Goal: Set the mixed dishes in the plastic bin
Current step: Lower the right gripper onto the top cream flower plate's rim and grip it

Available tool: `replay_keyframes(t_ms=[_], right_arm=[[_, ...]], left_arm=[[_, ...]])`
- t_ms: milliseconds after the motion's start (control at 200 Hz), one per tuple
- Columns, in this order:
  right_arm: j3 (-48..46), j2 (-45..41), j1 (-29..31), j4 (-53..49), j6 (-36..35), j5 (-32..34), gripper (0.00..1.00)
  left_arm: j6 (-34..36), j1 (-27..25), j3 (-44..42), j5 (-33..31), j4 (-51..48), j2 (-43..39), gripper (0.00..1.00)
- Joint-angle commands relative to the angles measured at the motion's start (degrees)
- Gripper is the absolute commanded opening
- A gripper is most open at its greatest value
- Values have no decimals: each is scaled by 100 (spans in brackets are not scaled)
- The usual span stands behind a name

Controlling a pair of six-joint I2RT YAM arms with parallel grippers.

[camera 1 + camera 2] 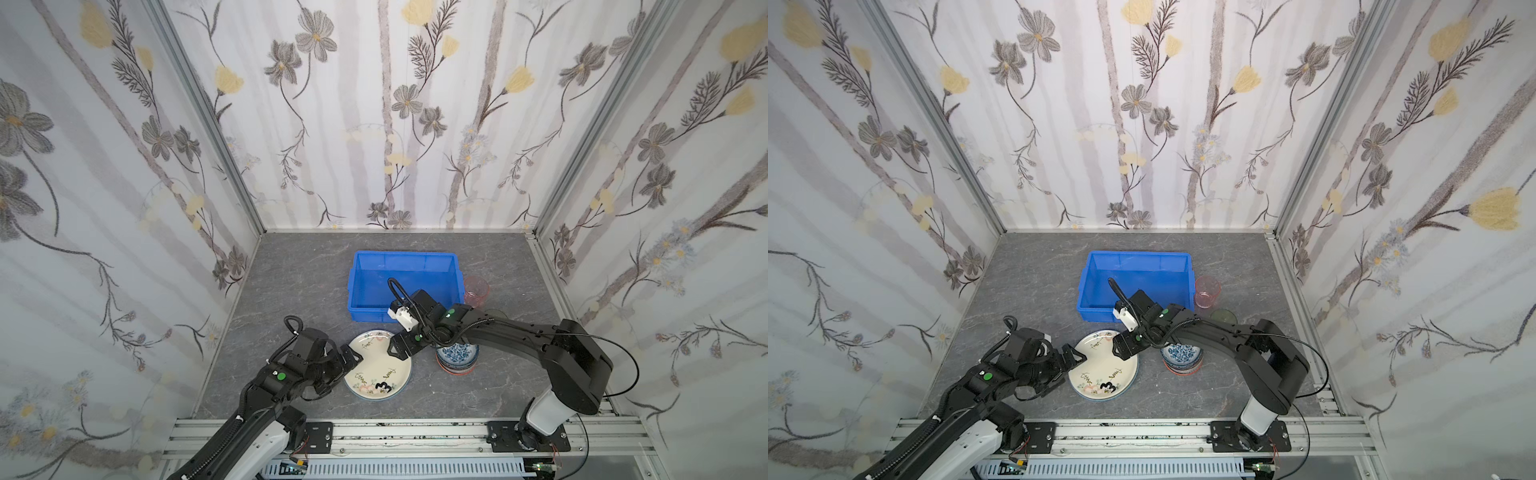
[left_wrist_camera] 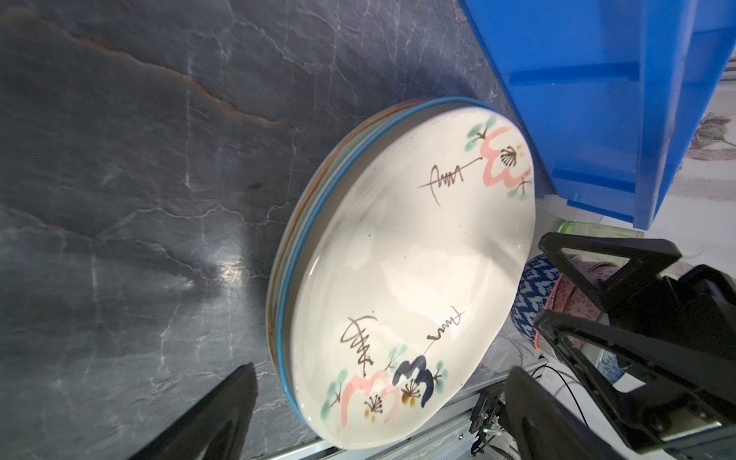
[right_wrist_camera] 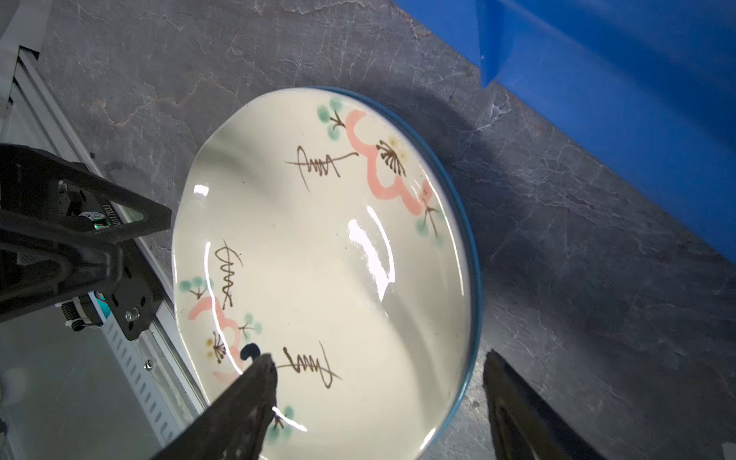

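Low and left of centre in both top views, the left claw (image 1: 357, 358) is sitting at the left edge of the plates (image 1: 376, 372). Its jaws are standing wide apart and gripping nothing; whether it is touching the rim I cannot tell. The plates are lying in a stack on the grey table (image 1: 291, 291), low in the middle of the frame. A cream one is lying on top (pink and navy blossoms, brown scribbles), and a blue rim is showing under it.

At the stack's upper right edge the right claw (image 1: 395, 347) is reaching in, jaws apart. In the right wrist view one finger (image 3: 255, 398) is hanging over the cream plate's inside. The other is standing outside the rim over the table, so the rim is lying between them, unclamped.

Just above the plates, at the centre of the frame, the bin (image 1: 405, 266) is standing on the table, near the stack but apart from it. The right arm is crossing its lower right corner.

Right of the plates, the bowls (image 1: 457, 356) are sitting in a stack partly under that arm, a blue-white one on top. Further up and right, the pink tumbler (image 1: 476, 290) is standing upright just beside the bin's right wall. The green tumbler (image 1: 1223, 316) is peeking out between it and the bowls.
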Motion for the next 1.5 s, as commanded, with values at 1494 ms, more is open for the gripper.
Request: replay_keyframes(t_ms=[1494], right_arm=[[78, 482, 237, 639, 162, -1067, 78]], left_arm=[[-478, -27, -588, 29, 479, -781, 77]])
